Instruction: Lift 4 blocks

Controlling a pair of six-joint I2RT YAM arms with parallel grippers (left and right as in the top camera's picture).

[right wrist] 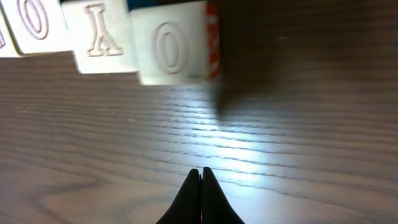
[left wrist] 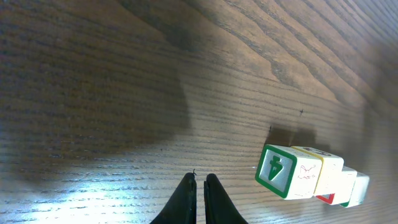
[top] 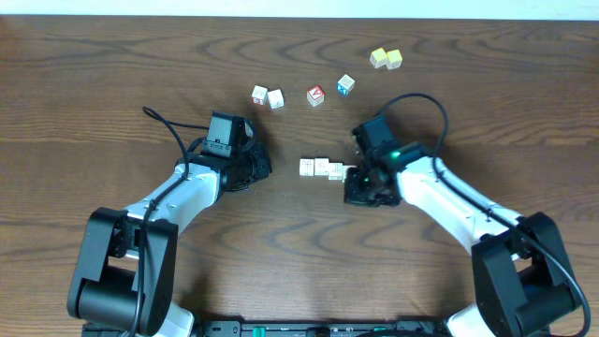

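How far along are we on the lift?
Done: blocks sit in a touching row. In hand: nothing; left end effector and right end effector are shut and empty, one toward each end of the row. Left: the whole lift; every block is on the table.

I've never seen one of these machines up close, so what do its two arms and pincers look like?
The left arm and right arm have glossy white shells with chunky black joints. Thin black cables loop off both. A small green light glows near the right wrist. The left gripper and right gripper have slim, black, tapered fingers.
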